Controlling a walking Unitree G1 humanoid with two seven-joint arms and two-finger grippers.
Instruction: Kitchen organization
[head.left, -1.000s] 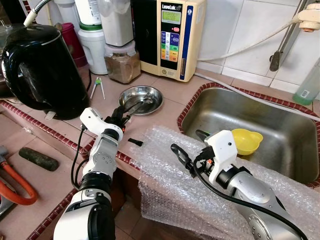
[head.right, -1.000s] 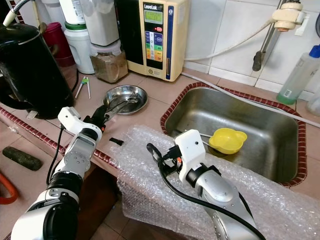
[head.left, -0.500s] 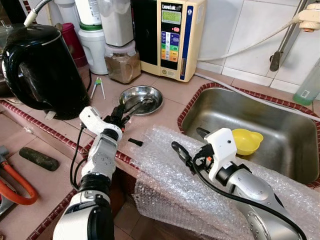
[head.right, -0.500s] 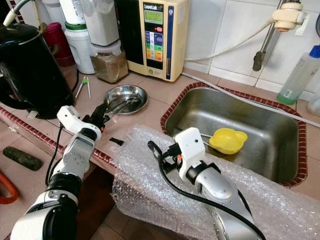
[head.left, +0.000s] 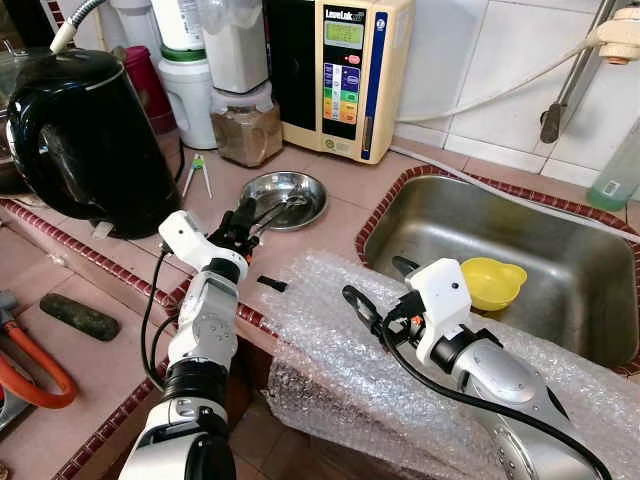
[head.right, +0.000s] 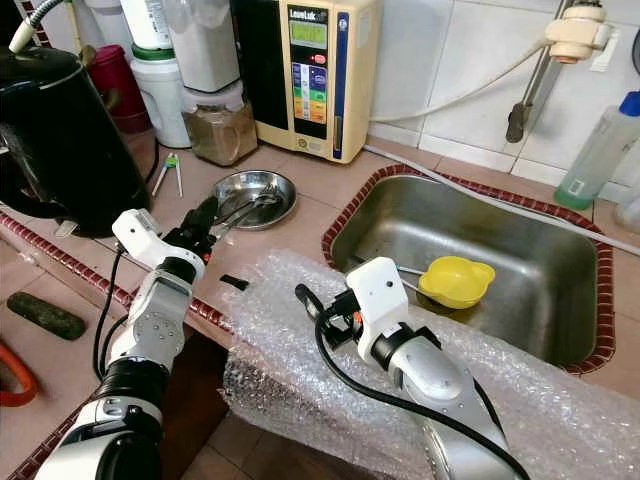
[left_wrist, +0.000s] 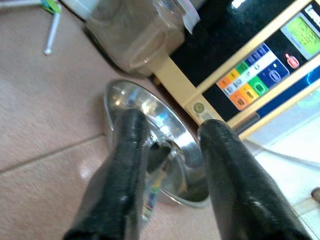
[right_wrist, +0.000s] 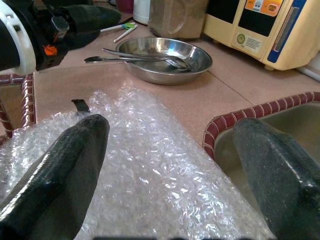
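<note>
Two hands are working over a tiled kitchen table (head.left: 330, 195). At upper left of the head frames, a black kettle (head.left: 85, 140) is standing on the table, with a jar of brown powder (head.left: 245, 125) and a cream water-purifier unit (head.left: 340, 75) lining the back wall to its right. A small pair of tongs with a green joint (head.left: 197, 172) is lying just in front of the jar.

Left of centre, the left hand (head.left: 262, 213) is reaching toward a shallow steel dish (head.left: 288, 190). Its fingers are sitting a moderate gap apart at the near rim of the dish, holding nothing; metal utensils (right_wrist: 135, 55) are lying across the dish, their handles pointing out toward that hand. A small black piece (head.left: 271, 284) is lying on the table edge, below the dish.

Centre to lower right, a sheet of bubble wrap (head.left: 330, 350) is draping over the table edge. The right hand (head.left: 372, 290) is hovering above it, fingers spread wide, gripping nothing.

At right, a steel sink (head.left: 560, 300) is holding a yellow bowl (head.left: 492, 280). A clear bottle (head.right: 592, 150) is standing at upper right.
</note>
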